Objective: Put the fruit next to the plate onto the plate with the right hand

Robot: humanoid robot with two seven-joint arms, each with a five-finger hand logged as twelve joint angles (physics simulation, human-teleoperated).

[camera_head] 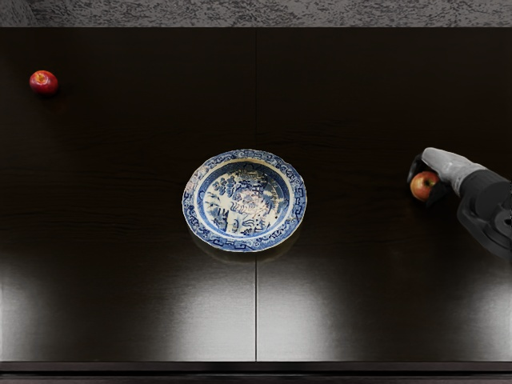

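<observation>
Here, right robot hand (433, 178) clasps round glossy apple (420, 186); round blue-patterned plate (244, 200) apart.

table (120, 240): dark glossy wood | plate (190, 200): glazed ceramic | apple (422, 186): smooth skin

Table (128, 264): dark glossy top, thin seam front to back through middle, pale sheen patches toward front edge. Red apple (44, 82): small, whole, near far left corner, standing alone. Grey mottled strip (264, 12): beyond far edge, full width.
</observation>
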